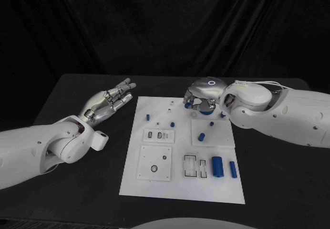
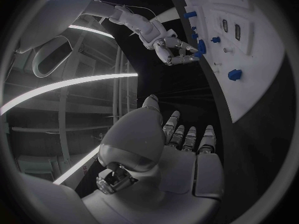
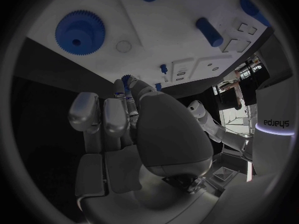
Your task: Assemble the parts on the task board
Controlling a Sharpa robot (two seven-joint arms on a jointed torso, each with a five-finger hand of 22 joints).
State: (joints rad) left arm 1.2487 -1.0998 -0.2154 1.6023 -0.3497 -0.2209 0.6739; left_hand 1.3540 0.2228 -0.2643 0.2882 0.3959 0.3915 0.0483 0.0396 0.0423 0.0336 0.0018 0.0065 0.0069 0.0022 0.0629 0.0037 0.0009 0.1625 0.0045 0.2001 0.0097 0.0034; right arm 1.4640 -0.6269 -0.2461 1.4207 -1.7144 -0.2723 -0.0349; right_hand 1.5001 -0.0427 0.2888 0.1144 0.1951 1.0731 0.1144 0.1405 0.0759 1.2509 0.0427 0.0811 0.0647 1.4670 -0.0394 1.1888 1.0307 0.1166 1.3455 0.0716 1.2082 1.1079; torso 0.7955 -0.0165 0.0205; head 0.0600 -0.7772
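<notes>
The white task board (image 1: 182, 157) lies mid-table. My right hand (image 1: 203, 97) hovers over its far edge, fingers curled down, and pinches a small blue gear (image 3: 127, 78) at the fingertips; the gear (image 1: 188, 104) shows just under them. A large blue gear (image 3: 79, 30) and a blue peg (image 3: 209, 31) sit on the board (image 3: 174, 35) nearby. My left hand (image 1: 110, 102) lies stretched out to the left of the board, fingers apart and holding nothing. The left wrist view shows my right hand (image 2: 171, 47) with the blue piece (image 2: 201, 47) at the board's (image 2: 255, 59) edge.
Other blue parts stand on the board: a small peg (image 1: 147, 116), a stud (image 1: 201, 137), and two long cylinders (image 1: 217, 166) (image 1: 233, 169) near the front right. Recessed slots (image 1: 193, 166) and a square plate (image 1: 155, 162) lie at the front. Black table (image 1: 82, 191) surrounds the board.
</notes>
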